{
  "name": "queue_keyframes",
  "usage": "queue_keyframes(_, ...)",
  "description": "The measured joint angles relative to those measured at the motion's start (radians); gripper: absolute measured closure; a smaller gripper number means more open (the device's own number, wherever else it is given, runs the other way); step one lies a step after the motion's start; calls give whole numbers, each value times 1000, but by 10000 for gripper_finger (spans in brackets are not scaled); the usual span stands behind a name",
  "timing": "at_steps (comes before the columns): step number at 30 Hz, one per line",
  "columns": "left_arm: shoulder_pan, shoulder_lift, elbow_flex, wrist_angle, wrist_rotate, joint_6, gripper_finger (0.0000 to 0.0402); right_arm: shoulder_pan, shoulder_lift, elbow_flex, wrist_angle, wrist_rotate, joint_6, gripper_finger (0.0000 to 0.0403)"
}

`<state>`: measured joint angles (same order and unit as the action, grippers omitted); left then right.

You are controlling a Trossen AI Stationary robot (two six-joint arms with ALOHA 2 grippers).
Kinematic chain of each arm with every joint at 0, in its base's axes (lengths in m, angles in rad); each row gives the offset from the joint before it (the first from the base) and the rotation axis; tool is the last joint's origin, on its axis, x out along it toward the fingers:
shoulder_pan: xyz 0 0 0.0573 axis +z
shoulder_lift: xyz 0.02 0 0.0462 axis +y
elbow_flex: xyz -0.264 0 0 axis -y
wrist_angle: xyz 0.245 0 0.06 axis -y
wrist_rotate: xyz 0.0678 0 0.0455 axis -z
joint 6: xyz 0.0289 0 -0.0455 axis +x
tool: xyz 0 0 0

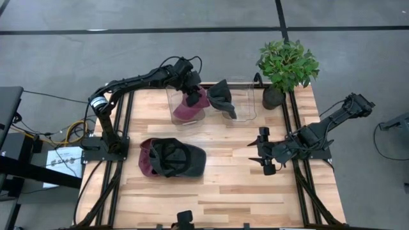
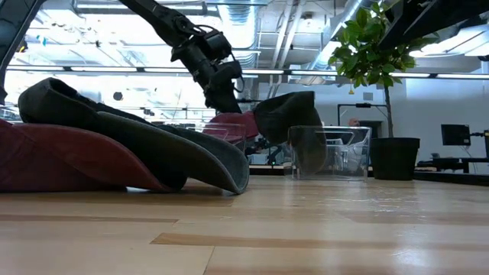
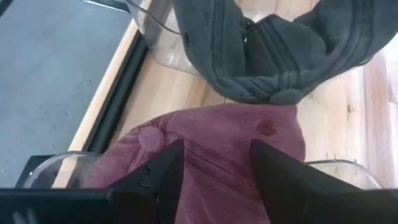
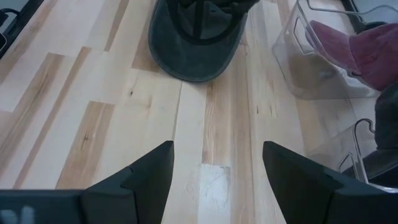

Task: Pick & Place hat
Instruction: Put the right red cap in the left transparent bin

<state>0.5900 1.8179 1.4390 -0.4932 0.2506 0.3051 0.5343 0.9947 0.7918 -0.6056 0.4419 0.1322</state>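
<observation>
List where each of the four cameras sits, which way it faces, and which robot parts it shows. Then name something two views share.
High view: overhead, looking straight down; both arms, the table, the potted plant.
Low view: at tabletop height, looking level across; the left arm comes down over the clear bin.
Left wrist view: above the maroon hat; left gripper open.
Right wrist view: over bare planks; right gripper open.
Shared: the dark grey hat appears in the high and right wrist views.

Wooden table (image 1: 236, 185) — caps (image 1: 172, 158), bins (image 1: 239, 102), plant (image 1: 284, 70).
</observation>
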Motion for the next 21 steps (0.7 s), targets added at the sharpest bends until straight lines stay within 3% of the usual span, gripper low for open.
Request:
queue_keyframes(8, 1, 0, -2, 14, -4, -7, 238, 0, 0, 0, 0, 0, 0, 163)
queue_keyframes(11, 0, 0, -2, 14, -24, -7, 276, 0, 0, 0, 0, 0, 0, 163)
queue_keyframes(16, 0, 0, -2, 13, -26, -4, 380, 0, 0, 0, 0, 1, 0, 163)
queue_keyframes(21, -3, 0, -2, 12, -27, -4, 390, 0, 0, 0, 0, 1, 0, 163)
